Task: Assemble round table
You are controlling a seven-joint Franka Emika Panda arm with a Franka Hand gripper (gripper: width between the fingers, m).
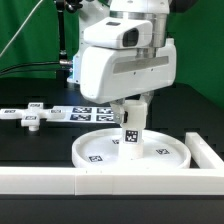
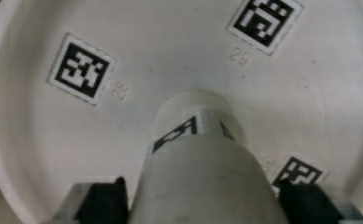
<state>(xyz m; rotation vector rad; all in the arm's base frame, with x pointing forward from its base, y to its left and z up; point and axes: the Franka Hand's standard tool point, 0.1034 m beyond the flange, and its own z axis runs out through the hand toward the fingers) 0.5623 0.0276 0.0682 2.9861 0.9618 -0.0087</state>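
Now seating the short cylindrical leg [image 1: 131, 137], clamped upright in the gripper [image 1: 132, 108], on the round disc [image 1: 100, 152] at lower centre of the exterior view. Likely needs a downward twist next, then fetching the cross-shaped foot piece [image 1: 30, 117] from middle left.

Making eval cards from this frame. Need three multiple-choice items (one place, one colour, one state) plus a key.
1. Where is the foot piece relative to the disc?
A inside it
B on the table, off to the exterior view's left
C leaning on its rim

2. What colour is the disc?
A red
B white
C black

3. How is the leg placed?
A upright over the disc, in the gripper
B lying flat on the table
C tipped against the rim

Key:
B, it lies apart on the black table.
B, the rim and floor are white.
A, the fingers flank it in the wrist view.
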